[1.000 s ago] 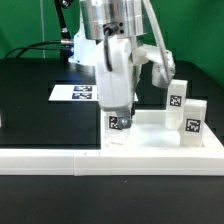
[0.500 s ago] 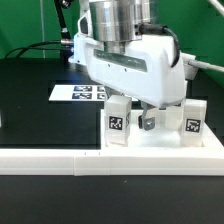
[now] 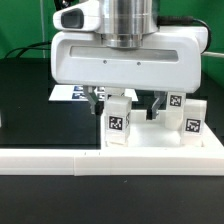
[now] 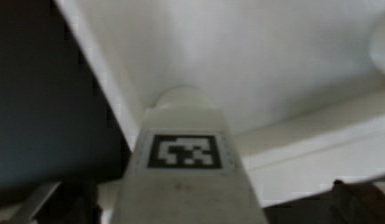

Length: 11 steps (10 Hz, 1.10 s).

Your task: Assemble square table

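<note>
The square table's white slab [image 3: 150, 141] lies flat at the exterior view's right. A white block leg [image 3: 119, 119] with a black-white tag stands upright on its near left corner. My gripper [image 3: 127, 101] hangs straight above that leg, open, one finger on each side and apart from it. In the wrist view the same leg [image 4: 185, 152] rises between the dark fingertips [image 4: 36, 201], with the slab [image 4: 260, 60] beneath it. Two more tagged legs [image 3: 193, 117] [image 3: 177, 100] stand upright on the slab's right side.
A long white L-shaped rail [image 3: 60, 160] runs along the front edge and up the right side of the slab. The marker board [image 3: 70, 93] lies on the black table behind my hand, partly hidden by it. A green wall backs the scene.
My hand has turned about its upright axis so its broad face now looks at the exterior camera. The jaws have opened off the front leg, which stays upright.
</note>
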Each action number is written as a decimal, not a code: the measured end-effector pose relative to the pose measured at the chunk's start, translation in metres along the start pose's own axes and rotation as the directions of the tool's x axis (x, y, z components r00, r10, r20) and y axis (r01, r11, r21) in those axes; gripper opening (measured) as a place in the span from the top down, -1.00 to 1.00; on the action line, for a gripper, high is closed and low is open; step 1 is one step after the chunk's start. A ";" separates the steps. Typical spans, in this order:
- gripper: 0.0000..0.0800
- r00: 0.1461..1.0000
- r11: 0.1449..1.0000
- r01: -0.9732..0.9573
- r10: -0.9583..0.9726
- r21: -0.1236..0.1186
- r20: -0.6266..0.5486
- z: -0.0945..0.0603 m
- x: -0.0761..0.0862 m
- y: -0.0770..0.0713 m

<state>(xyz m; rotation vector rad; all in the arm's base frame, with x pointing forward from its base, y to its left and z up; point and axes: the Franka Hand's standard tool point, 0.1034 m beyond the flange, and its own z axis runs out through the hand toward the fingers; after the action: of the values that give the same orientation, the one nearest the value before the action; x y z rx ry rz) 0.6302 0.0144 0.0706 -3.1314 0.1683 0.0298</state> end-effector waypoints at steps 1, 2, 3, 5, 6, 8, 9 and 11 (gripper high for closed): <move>-0.62 1.000 1.000 -0.031 0.031 0.004 -0.004 0.000 0.001 -0.001; -0.38 0.999 0.999 -0.049 0.049 0.003 -0.003 0.001 0.001 0.000; -0.03 0.999 0.999 -0.048 0.048 0.003 -0.003 0.001 0.001 0.000; 0.26 0.979 0.979 -0.205 0.205 -0.001 -0.002 0.002 0.001 0.004; 0.26 0.970 0.970 -0.243 0.243 -0.001 -0.002 0.002 0.001 0.004; 0.26 0.914 0.914 -0.405 0.405 -0.001 -0.003 0.002 0.001 0.005; 0.26 0.872 0.872 -0.489 0.489 0.007 -0.021 0.003 0.002 0.008; 0.27 0.668 0.671 -0.738 0.742 0.072 -0.063 0.005 -0.001 0.014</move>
<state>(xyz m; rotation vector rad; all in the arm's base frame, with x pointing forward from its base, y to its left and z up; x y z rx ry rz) 0.6271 0.0005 0.0660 -2.7675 1.4114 -0.1084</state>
